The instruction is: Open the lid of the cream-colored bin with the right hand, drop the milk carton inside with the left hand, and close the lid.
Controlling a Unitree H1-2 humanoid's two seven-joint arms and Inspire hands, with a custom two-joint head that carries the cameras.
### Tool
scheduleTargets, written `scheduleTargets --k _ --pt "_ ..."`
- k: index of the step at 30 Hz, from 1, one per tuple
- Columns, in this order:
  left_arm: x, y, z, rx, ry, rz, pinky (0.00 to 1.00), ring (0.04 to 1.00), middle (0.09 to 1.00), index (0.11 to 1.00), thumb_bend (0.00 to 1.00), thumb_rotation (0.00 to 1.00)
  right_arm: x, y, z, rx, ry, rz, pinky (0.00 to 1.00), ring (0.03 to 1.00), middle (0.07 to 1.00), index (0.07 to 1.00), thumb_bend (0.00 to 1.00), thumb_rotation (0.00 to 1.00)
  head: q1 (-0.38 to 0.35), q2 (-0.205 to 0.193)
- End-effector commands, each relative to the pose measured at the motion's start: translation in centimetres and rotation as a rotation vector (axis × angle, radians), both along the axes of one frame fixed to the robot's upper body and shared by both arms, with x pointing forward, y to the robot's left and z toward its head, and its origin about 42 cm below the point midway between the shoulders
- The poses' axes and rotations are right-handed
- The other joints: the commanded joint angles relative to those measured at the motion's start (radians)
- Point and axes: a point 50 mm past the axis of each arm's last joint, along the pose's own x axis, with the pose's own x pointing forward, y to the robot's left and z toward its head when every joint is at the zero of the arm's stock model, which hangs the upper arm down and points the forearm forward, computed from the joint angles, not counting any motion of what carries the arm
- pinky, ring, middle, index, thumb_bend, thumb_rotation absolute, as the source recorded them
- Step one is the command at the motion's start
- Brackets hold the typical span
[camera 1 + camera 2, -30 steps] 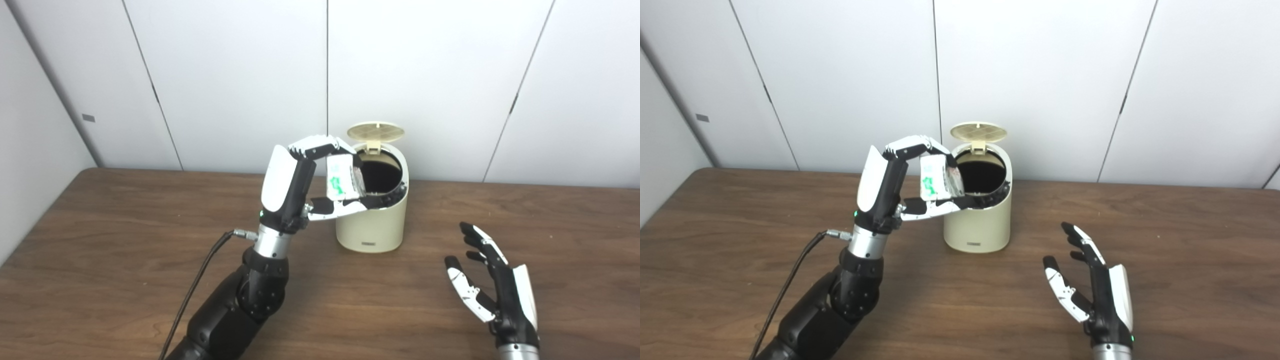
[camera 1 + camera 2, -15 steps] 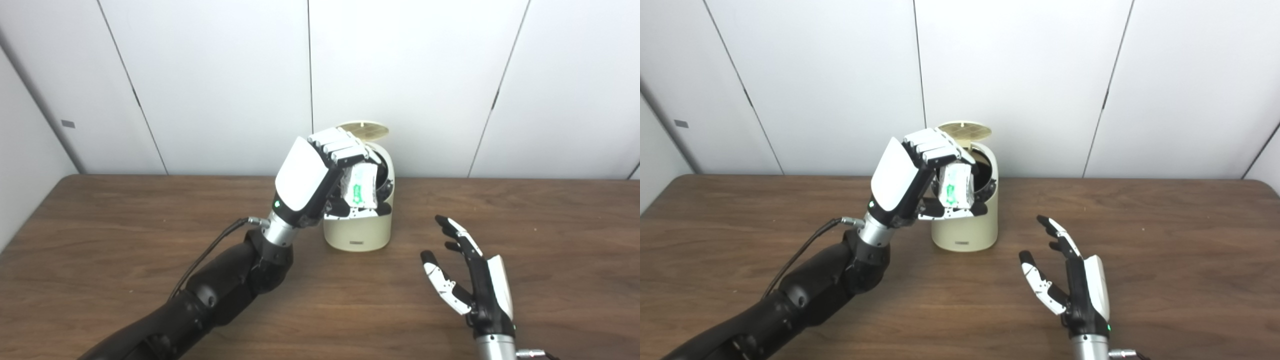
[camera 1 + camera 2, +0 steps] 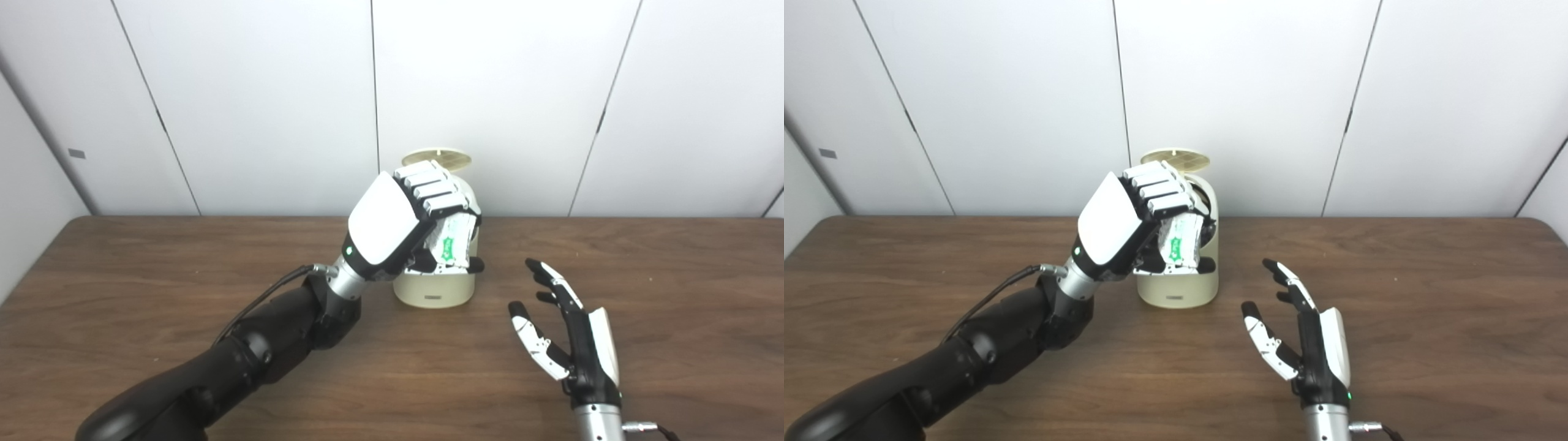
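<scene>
— Since a second ago, has the left hand (image 3: 404, 223) gone anywhere?

— Yes. It has swung from beside the cream-colored bin (image 3: 435, 288) to over its mouth and turned knuckles-up. The camera has shifted too, so only part of that change is the arm's own.

— And the milk carton (image 3: 452, 245)?

— Clamped under the left hand's curled fingers (image 3: 429, 187), thumb below it, hanging at the near rim of the bin's opening. Not released.

— What's the right hand (image 3: 1304, 343) doing?

— Nothing. It hovers above the surface (image 3: 122, 294) to the right of the left hand and nearer the camera, fingers spread, holding nothing.

— So how far along is it?

— I'd say past the middle. The lid (image 3: 440, 160) stands raised behind the left hand's knuckles, so opening is done. Dropping the carton and shutting the lid remain.

— Anything you can't make out?

— The left hand covers most of the opening, so I can't tell whether the carton's lower end is already inside the rim or just in front of it. The hinge is hidden as well.
</scene>
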Motion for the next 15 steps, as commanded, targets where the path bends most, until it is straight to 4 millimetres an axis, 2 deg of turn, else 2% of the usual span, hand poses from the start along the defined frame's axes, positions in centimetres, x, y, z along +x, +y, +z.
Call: scheduleTargets --k 1,11,15 --pt "1.3 -0.1 3.6 -0.039 -0.1 -0.019 0.53 0.506 0.463 0.462 0.5 0.0 -0.6 1.3 -2.0 0.023 0.034 0.017 0.75 0.838 0.851 0.823 0.14 0.56 -0.003 0.0" --pt "2.9 0.6 4.4 0.019 -0.129 0.018 0.55 0.514 0.473 0.453 0.5 0.0 -0.7 1.5 -2.0 0.026 0.034 0.019 0.75 0.838 0.851 0.828 0.15 0.59 -0.004 -0.002" --pt "3.4 0.8 4.8 0.018 -0.138 0.031 0.54 0.514 0.473 0.453 0.5 0.0 -0.7 1.6 -2.0 0.025 0.033 0.019 0.74 0.837 0.851 0.826 0.14 0.52 -0.001 -0.001"
